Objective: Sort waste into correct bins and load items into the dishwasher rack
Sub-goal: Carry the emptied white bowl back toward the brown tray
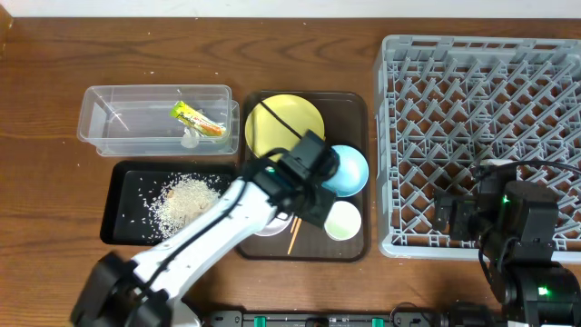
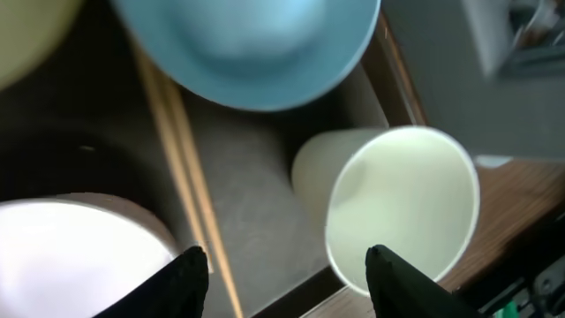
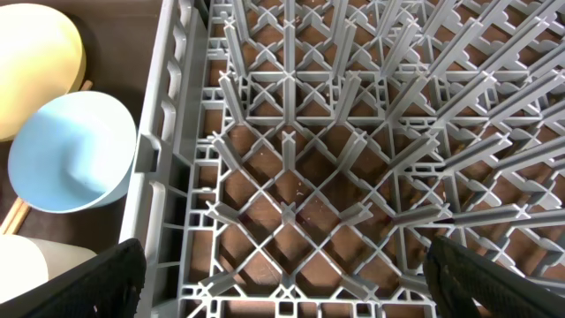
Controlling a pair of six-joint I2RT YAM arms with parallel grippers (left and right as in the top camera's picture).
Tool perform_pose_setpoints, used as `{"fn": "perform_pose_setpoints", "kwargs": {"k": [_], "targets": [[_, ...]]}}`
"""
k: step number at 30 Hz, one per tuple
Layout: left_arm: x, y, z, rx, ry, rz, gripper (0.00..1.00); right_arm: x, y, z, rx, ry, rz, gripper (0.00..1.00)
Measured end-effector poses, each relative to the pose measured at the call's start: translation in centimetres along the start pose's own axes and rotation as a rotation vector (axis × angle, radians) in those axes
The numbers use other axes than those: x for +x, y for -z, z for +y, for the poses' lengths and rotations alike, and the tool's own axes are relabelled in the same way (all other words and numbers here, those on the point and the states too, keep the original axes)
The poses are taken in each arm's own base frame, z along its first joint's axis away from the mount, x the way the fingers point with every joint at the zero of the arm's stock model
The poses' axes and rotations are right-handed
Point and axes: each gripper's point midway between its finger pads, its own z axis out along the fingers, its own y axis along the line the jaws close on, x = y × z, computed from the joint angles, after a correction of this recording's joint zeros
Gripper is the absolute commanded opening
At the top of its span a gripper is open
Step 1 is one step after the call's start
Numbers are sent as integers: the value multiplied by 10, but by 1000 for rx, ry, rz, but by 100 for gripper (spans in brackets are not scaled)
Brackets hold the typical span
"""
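On the brown serving tray stand a yellow plate, a light blue bowl, a pale green cup and a white bowl, half hidden by my left arm. My left gripper hangs open over the tray floor with nothing between its fingers. The chopsticks lie beside its left finger; the white bowl and the cup flank it. The wrapper lies in the clear tub, the rice in the black tray. My right gripper is open over the rack.
The grey rack fills the right side, its left wall close to the serving tray. The right arm sits over the rack's front edge. Bare wooden table lies behind and left of the tub.
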Motion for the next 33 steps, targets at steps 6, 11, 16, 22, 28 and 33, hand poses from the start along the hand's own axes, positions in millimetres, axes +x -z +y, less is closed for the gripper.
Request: {"fn": "perform_pose_setpoints", "kwargs": {"k": [6, 11, 16, 22, 28, 33], "targets": [[12, -27, -4, -13, -13, 84, 52, 0, 0, 0, 0, 0, 2, 99], [16, -41, -3, -21, -6, 116, 12, 2, 0, 0, 1, 0, 8, 99], [19, -48, -1, -25, 7, 139, 6, 7, 0, 0, 2, -1, 29, 99], [21, -35, -1, -11, 25, 136, 6, 2, 0, 0, 1, 0, 8, 99], [-26, 33, 1, 140, 101, -112, 6, -27, 2, 3, -18, -20, -111, 99], [-76, 87, 23, 340, 234, -328, 6, -36, 4, 29, -166, -5, -140, 99]]}}
